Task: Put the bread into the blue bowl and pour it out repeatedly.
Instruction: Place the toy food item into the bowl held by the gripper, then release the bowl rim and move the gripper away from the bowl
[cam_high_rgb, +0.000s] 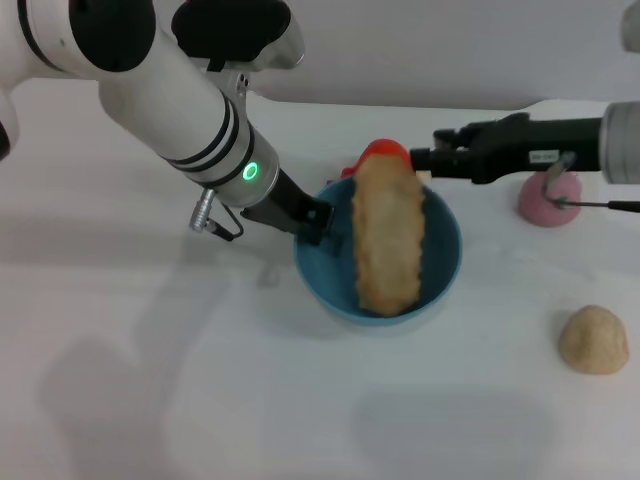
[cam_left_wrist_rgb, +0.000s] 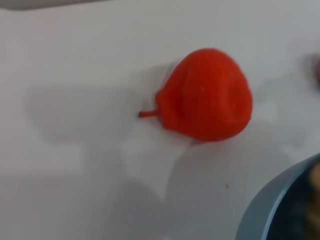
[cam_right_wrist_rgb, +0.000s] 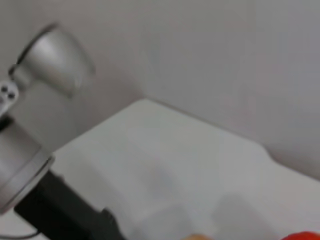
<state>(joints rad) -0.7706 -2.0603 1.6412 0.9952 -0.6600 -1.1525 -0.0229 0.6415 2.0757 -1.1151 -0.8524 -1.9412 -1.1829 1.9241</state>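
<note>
Head view: the bread (cam_high_rgb: 388, 238) lies across the blue bowl (cam_high_rgb: 440, 285) near the table's centre. Left gripper (cam_high_rgb: 318, 222) is clamped on the bowl's rim. Right gripper (cam_high_rgb: 425, 158) sits at the bread's far end; its grip cannot be determined.

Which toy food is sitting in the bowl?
The bread, the long ridged loaf, lies in the blue bowl. The red fruit, pink toy and beige lump sit on the table.
</note>
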